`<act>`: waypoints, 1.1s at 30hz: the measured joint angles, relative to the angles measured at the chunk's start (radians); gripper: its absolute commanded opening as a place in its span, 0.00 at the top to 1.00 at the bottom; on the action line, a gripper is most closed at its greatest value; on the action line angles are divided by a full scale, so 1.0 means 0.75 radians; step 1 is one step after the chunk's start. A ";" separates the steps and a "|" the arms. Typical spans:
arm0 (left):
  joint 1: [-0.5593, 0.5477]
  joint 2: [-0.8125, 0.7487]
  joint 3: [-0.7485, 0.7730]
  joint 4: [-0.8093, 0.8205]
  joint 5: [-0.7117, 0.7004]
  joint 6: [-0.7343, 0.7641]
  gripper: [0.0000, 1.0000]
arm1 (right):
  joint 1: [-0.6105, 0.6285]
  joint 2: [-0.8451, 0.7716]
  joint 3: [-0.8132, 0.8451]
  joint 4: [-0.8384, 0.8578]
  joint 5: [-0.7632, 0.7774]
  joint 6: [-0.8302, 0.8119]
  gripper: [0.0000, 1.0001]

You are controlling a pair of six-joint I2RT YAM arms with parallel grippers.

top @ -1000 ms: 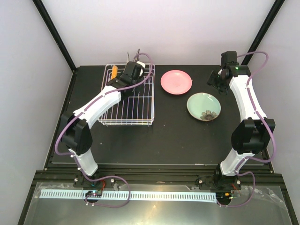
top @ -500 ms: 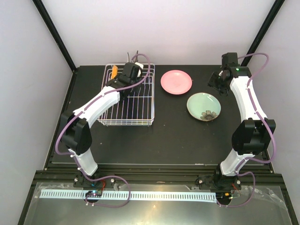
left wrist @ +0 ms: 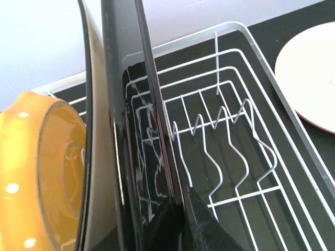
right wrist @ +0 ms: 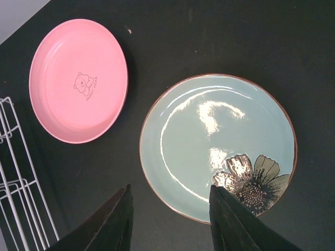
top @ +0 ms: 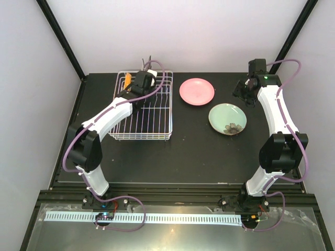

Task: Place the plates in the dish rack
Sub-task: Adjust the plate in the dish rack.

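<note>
Left wrist camera, far end of the dish rack (top: pixel 152 120): the left gripper (left wrist: pixel 183 219) has its fingers clenched on the top rim of a cream-edged plate (left wrist: pixel 99 136), which I am holding upright, edge-on to the lens. It stands one plate over from the orange dotted plate (left wrist: pixel 36 172) parked in the rack, face parallel to it, with the free tines (left wrist: pixel 230 125) on its other side. As I judge it, the next move turns on that alignment: the plate's flat runs along the slot, so it should need only to go straight down between the wires without leaning onto its neighbour. On the black table (top: pixel 157 162), right of the rack, the pink bear plate (right wrist: pixel 78 81) and the pale green flower plate (right wrist: pixel 217 146) lie flat; the right gripper (right wrist: pixel 170 219), fingers spread and grasping nothing, hangs over the green one, the nearer arm for both
</note>
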State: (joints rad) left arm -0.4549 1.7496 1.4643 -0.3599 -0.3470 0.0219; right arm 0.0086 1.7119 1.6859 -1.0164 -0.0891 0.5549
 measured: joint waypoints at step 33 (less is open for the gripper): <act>0.038 -0.109 -0.082 0.069 0.011 -0.027 0.39 | -0.008 0.002 -0.028 0.019 -0.105 -0.036 0.57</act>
State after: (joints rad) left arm -0.4263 1.6676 1.4029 -0.3084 -0.3389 0.0017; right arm 0.0029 1.7134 1.6646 -1.0019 -0.1677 0.5282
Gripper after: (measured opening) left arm 0.615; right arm 0.428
